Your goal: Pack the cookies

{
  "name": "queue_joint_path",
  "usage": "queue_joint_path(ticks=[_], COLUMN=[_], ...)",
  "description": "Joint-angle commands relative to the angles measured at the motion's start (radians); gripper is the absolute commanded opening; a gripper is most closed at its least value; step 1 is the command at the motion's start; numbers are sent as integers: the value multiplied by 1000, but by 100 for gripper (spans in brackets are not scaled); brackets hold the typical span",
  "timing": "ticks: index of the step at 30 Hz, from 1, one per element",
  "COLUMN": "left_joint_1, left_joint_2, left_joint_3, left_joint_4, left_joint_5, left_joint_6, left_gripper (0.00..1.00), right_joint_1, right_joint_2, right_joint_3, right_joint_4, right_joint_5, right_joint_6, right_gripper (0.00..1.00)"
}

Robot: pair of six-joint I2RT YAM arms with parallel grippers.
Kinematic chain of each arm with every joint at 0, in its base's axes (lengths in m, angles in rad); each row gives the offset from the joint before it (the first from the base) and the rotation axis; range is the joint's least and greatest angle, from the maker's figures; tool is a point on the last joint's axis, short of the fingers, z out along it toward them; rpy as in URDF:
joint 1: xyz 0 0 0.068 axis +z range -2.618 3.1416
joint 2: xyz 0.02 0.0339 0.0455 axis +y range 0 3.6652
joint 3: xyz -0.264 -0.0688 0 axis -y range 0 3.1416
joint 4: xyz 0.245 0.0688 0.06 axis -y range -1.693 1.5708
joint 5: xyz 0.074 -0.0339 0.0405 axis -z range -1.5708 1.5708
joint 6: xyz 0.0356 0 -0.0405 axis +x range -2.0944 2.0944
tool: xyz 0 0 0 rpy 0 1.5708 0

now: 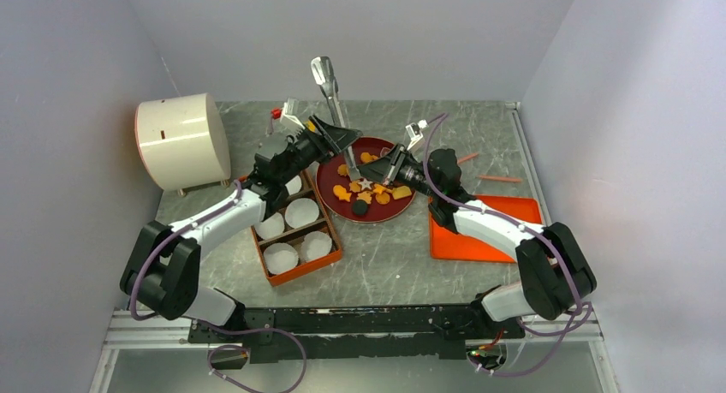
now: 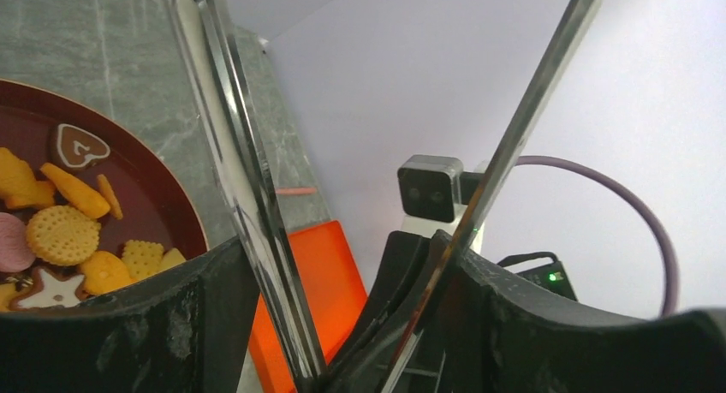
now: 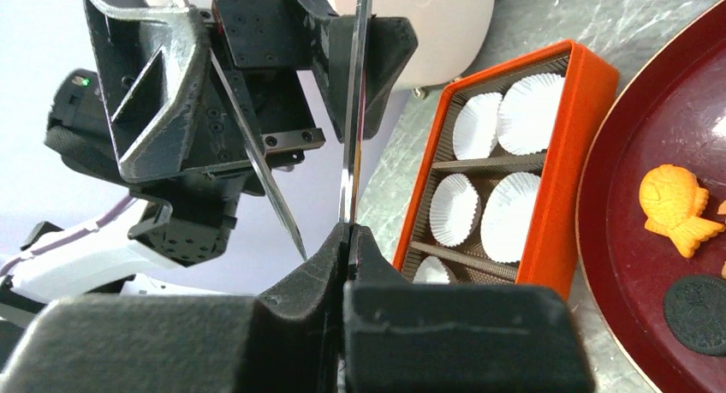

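Top external view puts the cookies (image 1: 381,196) on a dark red plate (image 1: 389,211) at the middle of the table (image 1: 385,264), between the two arms. Just left of the plate lies an orange box (image 1: 308,270) split into compartments that hold white paper cups (image 1: 301,211). Every cup that shows looks empty, so packing has apparently not begun. An orange tray (image 1: 484,235) lies to the plate's right.

The left tool (image 1: 338,138) hovers at the plate's far left rim, open around a pair of metal tongs (image 1: 330,85) that stick up from it, tilted toward the back wall. In the left wrist view both blades pass between its fingers, spread apart. The right tool (image 1: 385,169) reaches over the plate from the other side. The right wrist view shows its jaws pressed together on one blade of the tongs, while the other blade ends free just beside them.

The step in hand seems to be seating the tongs in the left tool, with the right one steadying or shifting them. Next, the right tool would need to let go and back off without dragging the blade. The left arm would then have to tip the tongs' ends down over one cookie, such as the white star (image 2: 43,288), and squeeze.
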Motion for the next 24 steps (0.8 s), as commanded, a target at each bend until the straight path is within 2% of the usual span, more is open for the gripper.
queue_joint_path(ticks=[1, 5, 14, 24], left_joint_1=[0, -1, -1, -2], left_joint_2=[-45, -49, -17, 41], left_joint_3=[-55, -77, -50, -30], left_joint_4=[146, 187, 230, 306], left_joint_5=[-29, -73, -114, -104], left_joint_6=[-94, -127, -105, -119], left_gripper=[74, 75, 78, 79], right_joint_1=[-3, -1, -1, -1], right_joint_2=[2, 0, -18, -27], right_joint_3=[-11, -14, -12, -15], right_joint_4=[157, 148, 104, 104], right_joint_5=[16, 30, 49, 45], right_joint_6=[78, 84, 70, 84], right_gripper=[0, 0, 0, 0])
